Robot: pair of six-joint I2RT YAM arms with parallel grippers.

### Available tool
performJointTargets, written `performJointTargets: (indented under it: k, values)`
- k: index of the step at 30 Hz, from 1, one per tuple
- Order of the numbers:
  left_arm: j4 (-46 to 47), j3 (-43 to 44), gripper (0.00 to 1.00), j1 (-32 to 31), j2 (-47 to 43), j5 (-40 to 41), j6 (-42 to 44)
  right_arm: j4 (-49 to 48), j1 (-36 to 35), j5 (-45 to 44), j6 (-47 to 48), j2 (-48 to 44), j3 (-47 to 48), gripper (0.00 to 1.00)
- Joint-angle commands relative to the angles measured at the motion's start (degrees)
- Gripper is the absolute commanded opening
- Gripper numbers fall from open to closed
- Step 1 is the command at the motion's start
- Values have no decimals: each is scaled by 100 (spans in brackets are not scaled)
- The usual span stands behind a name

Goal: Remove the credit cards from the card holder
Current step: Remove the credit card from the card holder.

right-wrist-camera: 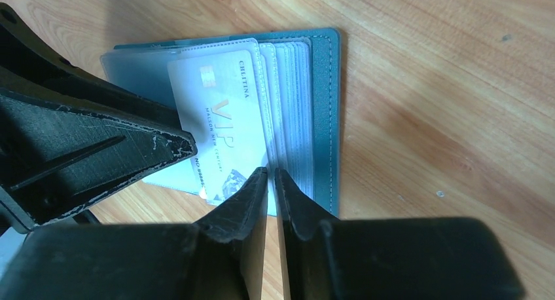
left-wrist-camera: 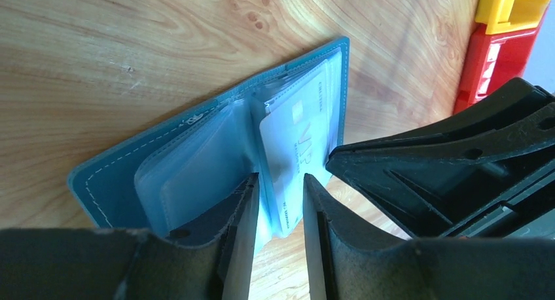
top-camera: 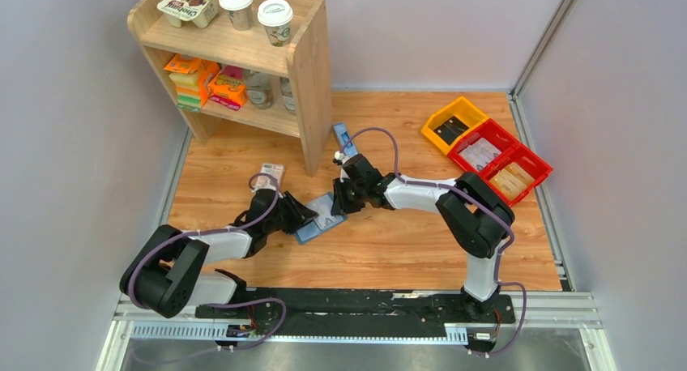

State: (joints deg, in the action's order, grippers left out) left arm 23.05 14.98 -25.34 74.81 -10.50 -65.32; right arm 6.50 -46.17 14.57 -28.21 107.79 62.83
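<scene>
Fingers of the right gripper [right-wrist-camera: 270,182] stand almost shut at the open card holder [right-wrist-camera: 324,116] — the left gripper [left-wrist-camera: 278,195] is about a quarter open.
The wrist views show the white VIP card [right-wrist-camera: 219,116] in clear sleeves; its near edge runs between both jaw pairs, and a grip cannot be told. From above, the holder lies on the wooden table [top-camera: 421,249] between both grippers.
</scene>
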Motion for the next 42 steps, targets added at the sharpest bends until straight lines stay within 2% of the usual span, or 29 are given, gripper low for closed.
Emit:
performJointTargets:
  k: [1, 7, 16, 25, 34, 38, 42]
  values:
    - [709, -162, 37, 21, -80, -75, -104, 0, -32, 90, 52, 251, -113, 17]
    - [1131, -408, 29, 29, -562, -22, -253, 35, -23, 108, 17, 339, -69, 17]
    - [1500, -584, 24, 29, -889, -48, -411, 53, -23, 204, -27, 418, -16, 17]
    - [2379, -611, 21, 30, -205, -443, -525, -9, -23, 389, -89, 498, 28, 18]
    - [3232, -461, 23, 38, 596, -848, -613, -70, -23, 503, -150, 568, 45, 18]
    - [3469, -505, 23, 30, 693, -866, -736, -79, 12, 486, -246, 638, -7, 18]
    - [3462, -645, 18, 29, 527, -795, -851, -44, 73, 459, -413, 717, -69, 17]
